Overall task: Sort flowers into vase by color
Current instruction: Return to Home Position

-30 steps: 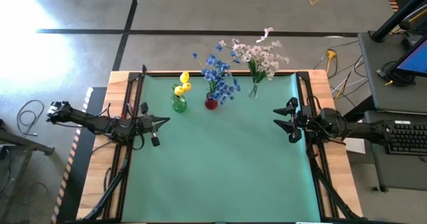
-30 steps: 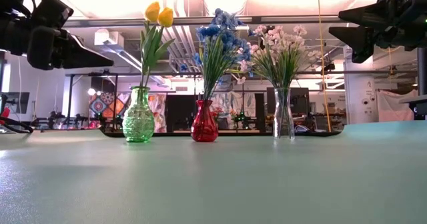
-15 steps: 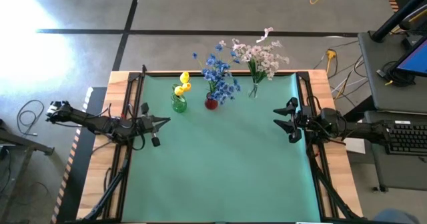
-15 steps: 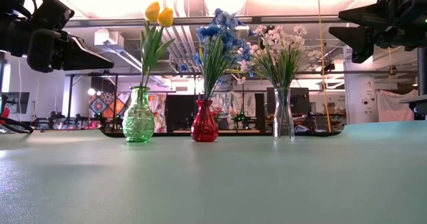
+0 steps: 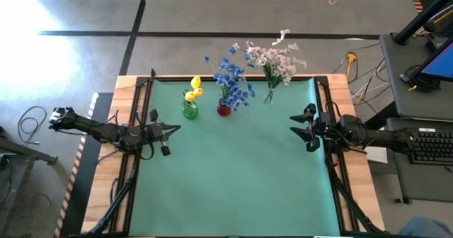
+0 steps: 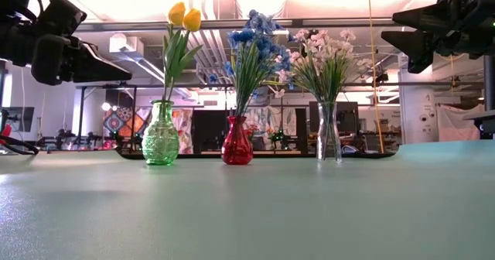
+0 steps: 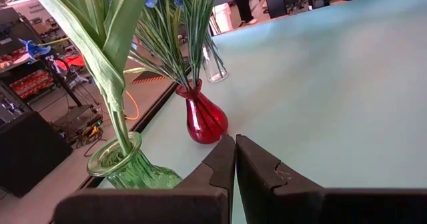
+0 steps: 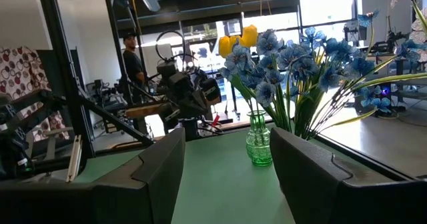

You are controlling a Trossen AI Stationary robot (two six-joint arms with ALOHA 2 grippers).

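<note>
Three vases stand in a row near the table's far edge. A green glass vase (image 6: 161, 134) holds the yellow flowers (image 6: 184, 16), a red vase (image 6: 237, 141) holds the blue flowers (image 6: 258, 42), and a clear vase (image 6: 329, 132) holds the pink-white flowers (image 6: 323, 47). All stems stick down into the vase necks. My left gripper (image 5: 175, 127) hangs shut above the table's left side, near the green vase (image 7: 130, 164). At the table's right side my right gripper (image 5: 292, 125) hangs open and holds nothing.
The green mat (image 5: 233, 174) covers the table between the two arms. Black rails (image 5: 139, 96) run along its left and right sides. A person (image 8: 132, 61) stands in the room beyond the table's left edge.
</note>
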